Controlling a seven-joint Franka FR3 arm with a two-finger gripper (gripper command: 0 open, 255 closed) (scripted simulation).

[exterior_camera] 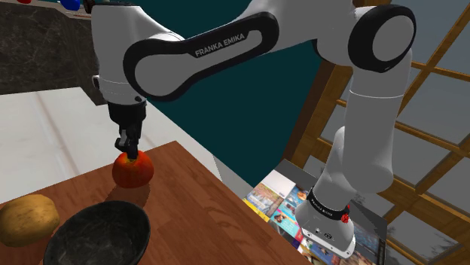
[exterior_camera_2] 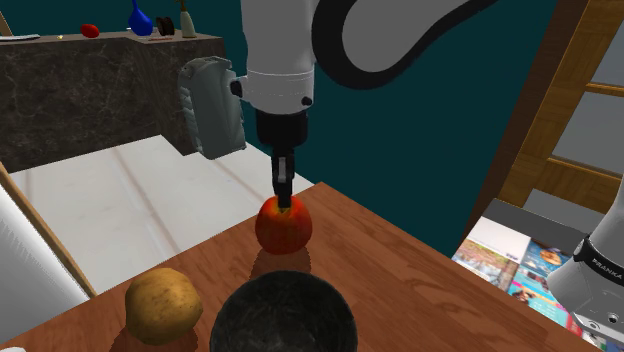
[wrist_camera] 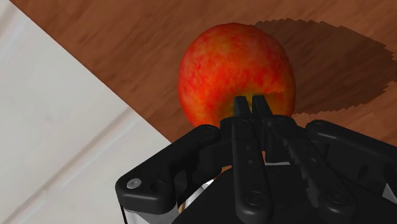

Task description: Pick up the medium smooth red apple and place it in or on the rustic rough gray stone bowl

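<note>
— What lies nearest in the shoulder view?
— One dark, mottled bowl [exterior_camera: 98,235] at the near edge of the wooden desk [exterior_camera: 203,218]. One brown potato [exterior_camera: 26,220] sits at the bowl's nine o'clock, just beside it.
— And the apple?
— One red apple [exterior_camera: 133,170], flushed with yellow, stands on the desk at the bowl's one o'clock, apart from it.
— How is the arm posed?
— The arm [exterior_camera: 226,45] rises at the view's four o'clock and bends over. Its forearm runs nearly level toward the apple, and the hand points straight down. The gripper [exterior_camera: 132,153] hangs right over the apple, tips at its top.
— The fingers?
— The fingers [wrist_camera: 245,146] are nearly closed, clasping the apple's top.
— Farther off?
— Pale floor [exterior_camera_2: 130,190], then a low dark stone wall [exterior_camera_2: 90,90] with one blue vase [exterior_camera_2: 140,20] on top.
</note>
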